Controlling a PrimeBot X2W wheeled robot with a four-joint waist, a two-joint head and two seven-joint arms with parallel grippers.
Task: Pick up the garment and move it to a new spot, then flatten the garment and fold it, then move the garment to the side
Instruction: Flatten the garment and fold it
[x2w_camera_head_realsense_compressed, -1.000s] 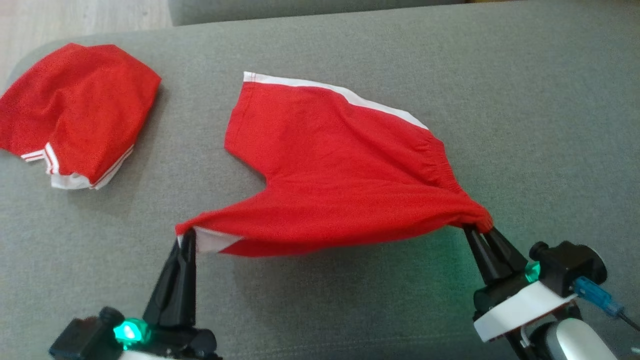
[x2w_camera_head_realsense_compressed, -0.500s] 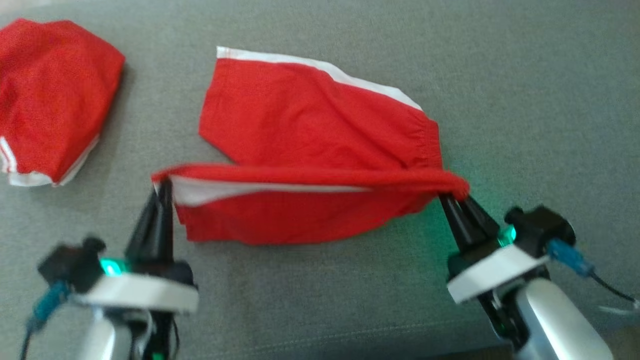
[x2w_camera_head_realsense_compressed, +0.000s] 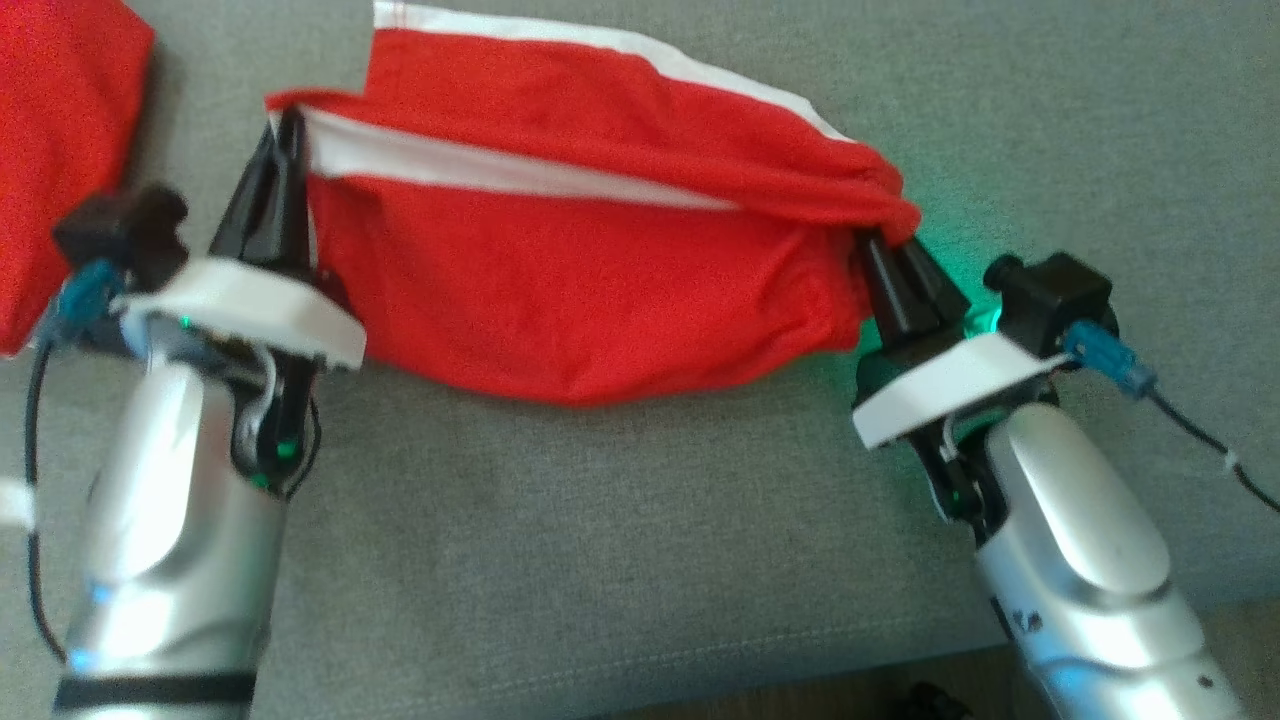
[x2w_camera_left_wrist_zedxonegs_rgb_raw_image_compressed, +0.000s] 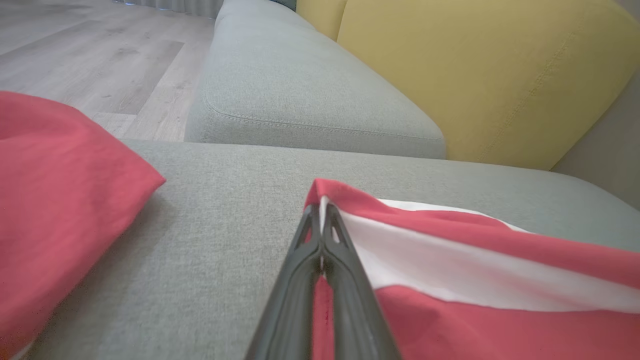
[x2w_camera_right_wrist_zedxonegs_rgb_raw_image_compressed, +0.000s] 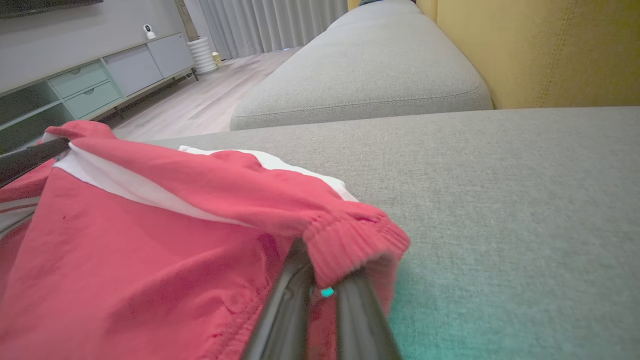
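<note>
Red shorts (x2w_camera_head_realsense_compressed: 580, 290) with white trim are stretched across the grey couch (x2w_camera_head_realsense_compressed: 600, 550) in the head view. I note the left gripper (x2w_camera_head_realsense_compressed: 288, 125) clamped on the corner of a leg hem, where the white band begins. The right gripper (x2w_camera_head_realsense_compressed: 878, 245) is pinched on the gathered waistband at the opposite end. The cloth between them sags toward the seat, and the far leg lies flat beyond it. A second red garment (x2w_camera_head_realsense_compressed: 60, 150) sits at the upper left, apart from the shorts.

Left wrist view: I see the two fingers of the left gripper (x2w_camera_left_wrist_zedxonegs_rgb_raw_image_compressed: 320, 215) pressed together with red and white fabric caught between them. The second red garment (x2w_camera_left_wrist_zedxonegs_rgb_raw_image_compressed: 60, 200) lies to the left on the seat. A yellow cushion (x2w_camera_left_wrist_zedxonegs_rgb_raw_image_compressed: 475, 75) and a wooden floor (x2w_camera_left_wrist_zedxonegs_rgb_raw_image_compressed: 100, 60) show behind.

Right wrist view: the right gripper (x2w_camera_right_wrist_zedxonegs_rgb_raw_image_compressed: 325, 270) holds the ribbed waistband, which bunches over its tips. The shorts (x2w_camera_right_wrist_zedxonegs_rgb_raw_image_compressed: 150, 250) spread left toward a dark finger of the left gripper (x2w_camera_right_wrist_zedxonegs_rgb_raw_image_compressed: 30, 155). A pale cabinet (x2w_camera_right_wrist_zedxonegs_rgb_raw_image_compressed: 100, 75) and curtains (x2w_camera_right_wrist_zedxonegs_rgb_raw_image_compressed: 270, 20) stand in the background.
</note>
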